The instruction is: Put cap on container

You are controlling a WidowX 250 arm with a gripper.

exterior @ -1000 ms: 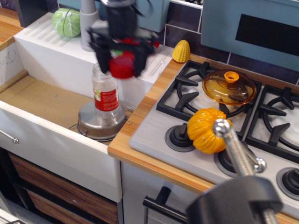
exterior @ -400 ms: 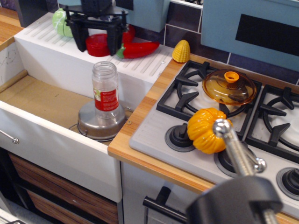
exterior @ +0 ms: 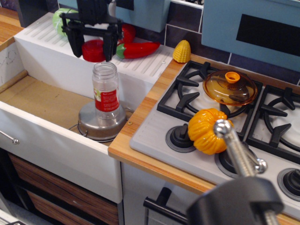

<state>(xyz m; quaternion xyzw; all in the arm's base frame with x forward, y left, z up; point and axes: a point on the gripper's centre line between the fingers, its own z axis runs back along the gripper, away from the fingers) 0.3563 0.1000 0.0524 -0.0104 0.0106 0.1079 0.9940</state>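
Observation:
The cap point(exterior: 93, 50) is red, round and flat, and sits between the two black fingers of my gripper point(exterior: 91, 45). The gripper is closed on it over the white drainboard point(exterior: 47, 40), behind the container and a little to its left. The container point(exterior: 105, 90) is a clear jar with a red label and an open threaded neck. It stands upright on an upturned silver pot point(exterior: 101, 124) in the sink. The cap is apart from the jar's mouth, higher in the frame and farther back.
A red toy pepper point(exterior: 139, 49) lies right of the gripper, with a green cabbage point(exterior: 61, 18) behind the gripper to the left. A yellow corn point(exterior: 182, 51), an orange glass lid point(exterior: 229, 87) and an orange pumpkin point(exterior: 208, 131) are on or near the stove. A metal rod point(exterior: 239, 150) fills the front right.
The gripper with the cap has moved from beside the jar's mouth back and to the left, over the drainboard. The jar has not moved.

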